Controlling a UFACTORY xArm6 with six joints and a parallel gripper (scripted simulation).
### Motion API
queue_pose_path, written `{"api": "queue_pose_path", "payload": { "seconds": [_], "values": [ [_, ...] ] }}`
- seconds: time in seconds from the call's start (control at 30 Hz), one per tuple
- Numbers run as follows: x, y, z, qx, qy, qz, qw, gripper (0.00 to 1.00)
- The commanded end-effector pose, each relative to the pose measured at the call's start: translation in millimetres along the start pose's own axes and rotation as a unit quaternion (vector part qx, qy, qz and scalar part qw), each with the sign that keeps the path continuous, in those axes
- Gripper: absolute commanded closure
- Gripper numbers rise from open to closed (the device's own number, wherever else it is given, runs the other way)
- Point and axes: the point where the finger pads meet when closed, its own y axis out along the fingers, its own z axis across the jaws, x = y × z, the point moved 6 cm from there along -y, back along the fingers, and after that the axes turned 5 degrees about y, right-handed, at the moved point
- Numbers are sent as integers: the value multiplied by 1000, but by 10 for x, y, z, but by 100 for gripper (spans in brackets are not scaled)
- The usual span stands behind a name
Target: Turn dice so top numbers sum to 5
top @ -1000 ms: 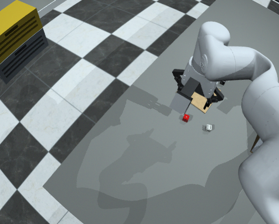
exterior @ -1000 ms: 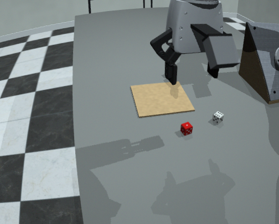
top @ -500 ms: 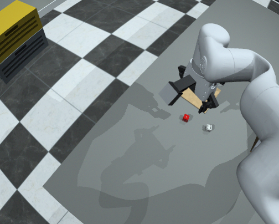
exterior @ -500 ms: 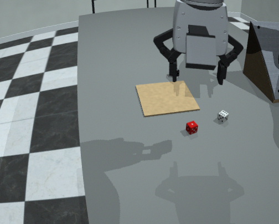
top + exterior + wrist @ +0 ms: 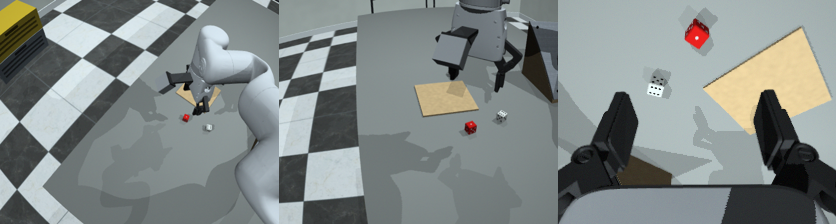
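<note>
Dice, one red (image 5: 186,118) (image 5: 470,127) (image 5: 697,35) and one white (image 5: 208,127) (image 5: 501,116) (image 5: 656,89), lie beside one mat (image 5: 185,95) (image 5: 446,99) (image 5: 773,80).

The red die (image 5: 186,118) (image 5: 470,127) (image 5: 697,34) shows a single pip on its top face. The white die (image 5: 208,127) (image 5: 501,116) (image 5: 656,86) has six pips on top. Both carry further pips on their sides, too small to count surely.
</note>
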Motion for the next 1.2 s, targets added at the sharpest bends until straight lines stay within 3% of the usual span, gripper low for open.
{"api": "queue_pose_path", "payload": {
  "seconds": [0.0, 0.3, 0.8, 0.87, 0.93, 1.0, 1.17],
  "values": [
    [-13, 16, 5, 2, 86, -3, 996, 0],
    [-12, 47, 6, 3, 177, -3, 984, 0],
    [-10, 125, 8, 3, 399, -2, 917, 0],
    [-10, 125, 8, 3, 399, -2, 917, 0],
    [-9, 142, 8, 3, 447, -2, 894, 0],
    [-9, 146, 8, 3, 457, -2, 889, 0],
    [-7, 173, 8, 3, 527, -2, 850, 0]
  ]
}}
